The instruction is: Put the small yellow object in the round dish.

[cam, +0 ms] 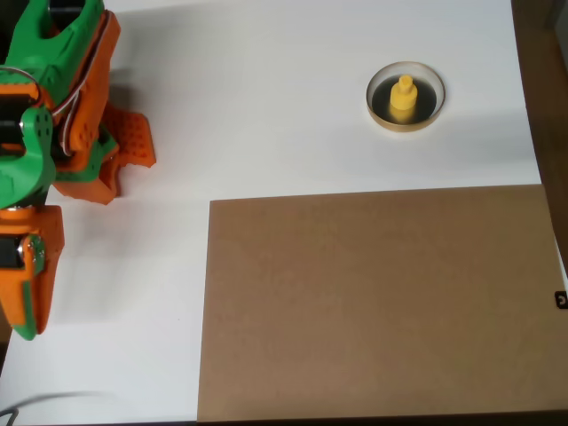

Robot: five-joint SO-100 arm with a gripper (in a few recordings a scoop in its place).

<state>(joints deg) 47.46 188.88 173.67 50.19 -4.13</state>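
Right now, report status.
Gripper far left, holding nothing, jaws shut. Yellow piece sits in dish. Nothing in the way.

Bright yellow small object (404,98), round dish (406,97) with pale tan rim and glossy black inside, green-and-orange arm (44,133), orange gripper (124,155), white table (266,89), plain brown board (373,302)

A smooth white bench (293,106) spans the overhead view under even, soft light. A flat rectangular brown board (373,302) covers its lower right part. A dark brown strip (546,80) edges the right side.
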